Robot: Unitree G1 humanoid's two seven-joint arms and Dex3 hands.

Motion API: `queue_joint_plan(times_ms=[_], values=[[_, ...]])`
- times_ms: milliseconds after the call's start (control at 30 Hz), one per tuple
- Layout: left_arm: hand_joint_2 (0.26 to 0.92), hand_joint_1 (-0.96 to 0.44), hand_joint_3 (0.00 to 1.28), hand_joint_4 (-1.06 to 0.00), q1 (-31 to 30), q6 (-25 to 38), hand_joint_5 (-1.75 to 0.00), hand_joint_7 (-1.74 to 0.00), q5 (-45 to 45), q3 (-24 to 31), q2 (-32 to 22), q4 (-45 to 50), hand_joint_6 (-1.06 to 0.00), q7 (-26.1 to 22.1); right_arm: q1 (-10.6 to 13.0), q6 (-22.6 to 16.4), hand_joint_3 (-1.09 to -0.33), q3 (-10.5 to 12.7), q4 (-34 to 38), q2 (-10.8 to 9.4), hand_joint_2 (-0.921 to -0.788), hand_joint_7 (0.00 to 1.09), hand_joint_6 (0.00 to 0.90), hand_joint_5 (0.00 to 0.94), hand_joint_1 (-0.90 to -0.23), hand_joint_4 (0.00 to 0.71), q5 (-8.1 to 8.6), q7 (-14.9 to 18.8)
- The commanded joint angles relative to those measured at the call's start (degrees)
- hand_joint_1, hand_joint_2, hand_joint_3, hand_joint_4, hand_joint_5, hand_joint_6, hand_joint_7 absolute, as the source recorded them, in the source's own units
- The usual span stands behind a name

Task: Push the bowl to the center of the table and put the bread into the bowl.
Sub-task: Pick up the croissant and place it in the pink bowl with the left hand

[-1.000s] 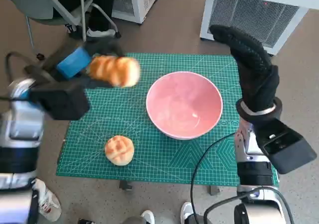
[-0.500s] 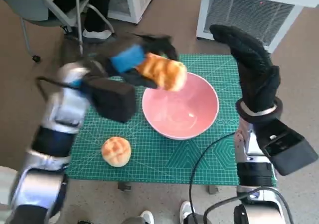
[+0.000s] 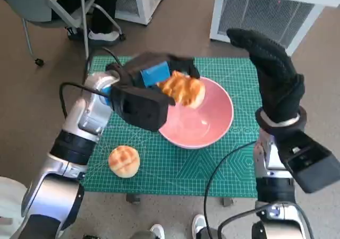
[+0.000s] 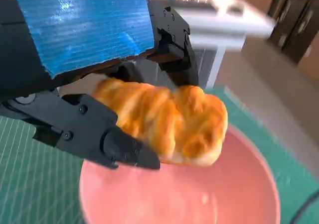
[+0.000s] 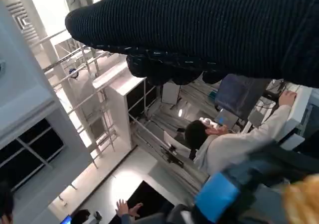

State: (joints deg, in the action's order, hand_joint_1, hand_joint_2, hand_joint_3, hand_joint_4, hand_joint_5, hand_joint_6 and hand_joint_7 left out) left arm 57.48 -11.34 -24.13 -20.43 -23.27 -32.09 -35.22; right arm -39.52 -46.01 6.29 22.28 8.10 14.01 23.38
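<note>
bread poised over the bowl, one roll still to go

the left hand (image 3: 154,77) grips a golden bread (image 3: 183,89) and holds it above the pink bowl's (image 3: 212,130) left rim; in the left wrist view the bread (image 4: 169,122) hangs just over the bowl's hollow, not yet released. the bowl sits about mid-table on the green mat (image 3: 239,164), so the push looks done. the gloved right hand (image 3: 273,74) is raised beside the table's right edge, fingers apart, holding nothing. a round bun (image 3: 124,161) lies near the front-left corner.
</note>
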Motion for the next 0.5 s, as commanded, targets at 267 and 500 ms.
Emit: queue_joint_plan(times_ms=[267, 500], values=[[0.861, -0.25, 0.00, -0.01, -2.3, 0.9, 0.00, -0.03, 0.7, 0.9, -1.7, 6.4, -0.23, -2.4, 1.7, 1.6, -0.843, -0.1, -1.3, 0.2, -0.921, 0.60, -0.001, 0.431, -0.622, -0.001, -1.21, -1.4], [0.858, -0.25, 0.00, -0.01, -6.4, 0.4, 0.00, -0.02, 3.0, 4.0, -4.6, 13.7, -0.23, -2.8, 1.8, 1.7, -0.842, -0.4, -1.3, 0.0, -0.921, 0.60, -0.001, 0.429, -0.622, -0.001, -1.31, -1.6]])
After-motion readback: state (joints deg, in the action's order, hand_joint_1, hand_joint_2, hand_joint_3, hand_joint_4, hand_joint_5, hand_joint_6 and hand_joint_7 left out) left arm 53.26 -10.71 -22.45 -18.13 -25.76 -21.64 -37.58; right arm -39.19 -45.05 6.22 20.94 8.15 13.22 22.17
